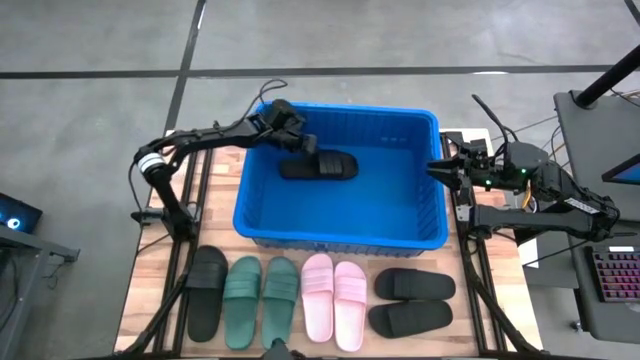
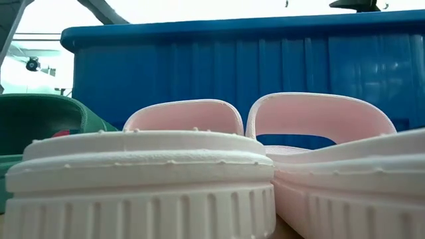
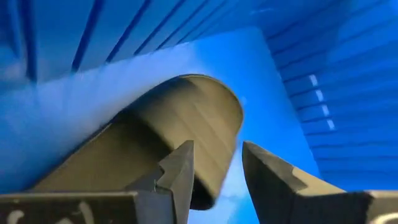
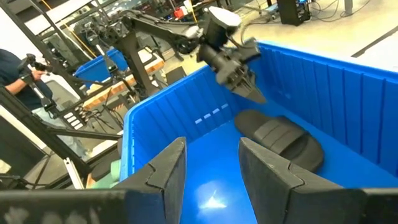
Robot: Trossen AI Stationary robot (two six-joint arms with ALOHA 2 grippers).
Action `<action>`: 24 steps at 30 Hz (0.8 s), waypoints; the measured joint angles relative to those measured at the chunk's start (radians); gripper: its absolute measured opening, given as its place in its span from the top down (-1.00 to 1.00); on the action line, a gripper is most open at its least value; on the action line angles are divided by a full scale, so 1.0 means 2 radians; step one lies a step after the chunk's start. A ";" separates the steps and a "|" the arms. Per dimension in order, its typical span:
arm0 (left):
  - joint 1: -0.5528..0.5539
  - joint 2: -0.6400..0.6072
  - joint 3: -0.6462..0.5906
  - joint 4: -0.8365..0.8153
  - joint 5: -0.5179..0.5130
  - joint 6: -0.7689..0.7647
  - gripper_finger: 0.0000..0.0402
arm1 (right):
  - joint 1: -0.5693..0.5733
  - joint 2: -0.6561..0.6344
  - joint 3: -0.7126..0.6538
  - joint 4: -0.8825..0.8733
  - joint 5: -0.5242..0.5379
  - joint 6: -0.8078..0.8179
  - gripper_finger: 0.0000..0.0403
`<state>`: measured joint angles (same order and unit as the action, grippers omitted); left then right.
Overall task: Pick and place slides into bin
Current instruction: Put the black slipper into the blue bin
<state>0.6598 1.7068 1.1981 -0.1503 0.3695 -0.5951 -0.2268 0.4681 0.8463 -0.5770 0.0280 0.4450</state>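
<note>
Slides: one black slide (image 1: pixel 318 166) lies flat on the floor of the bin (image 1: pixel 340 236), near its far wall. The left gripper (image 1: pixel 298 143) hangs just above that slide's end, fingers (image 3: pixel 180 171) parted and clear of the strap; the slide is released, not gripped. The right gripper (image 1: pixel 437 168) waits at the bin's right rim, fingers (image 4: pixel 165 171) spread and holding nothing.

Handling, as judged: moulded rubber, light, springy rather than stiff, not fragile, ribbed strap giving fair friction. The wide strap arch is the best hold, pinched across its crown or edge; the thick sole edge is a fallback.

Remaining stock sits in a row on the wooden table (image 1: pixel 150 300) in front of the bin: one black slide (image 1: pixel 207 292), the dark green pair (image 1: pixel 262 301), the pink pair (image 1: pixel 333 301), and two black slides (image 1: pixel 412 301) lying crosswise, well apart from the jaws.

Surroundings: grey concrete floor, metal frames, another blue bin (image 4: pixel 98 65), and a person (image 4: pixel 15 68) standing far off.
</note>
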 joint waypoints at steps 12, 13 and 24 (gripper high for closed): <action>-0.063 -0.076 -0.001 0.003 -0.007 0.276 0.40 | 0.000 0.000 0.000 -0.002 0.000 -0.002 0.31; -0.070 -0.077 -0.002 0.001 -0.009 0.291 0.40 | 0.000 0.000 0.000 -0.002 0.000 -0.002 0.31; -0.080 -0.077 -0.007 -0.005 -0.132 0.109 0.40 | 0.000 0.000 0.000 -0.002 0.001 0.000 0.31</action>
<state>0.4994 1.5528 1.1839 -0.1601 0.1056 -0.3775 -0.2272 0.4683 0.8463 -0.5804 0.0291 0.4446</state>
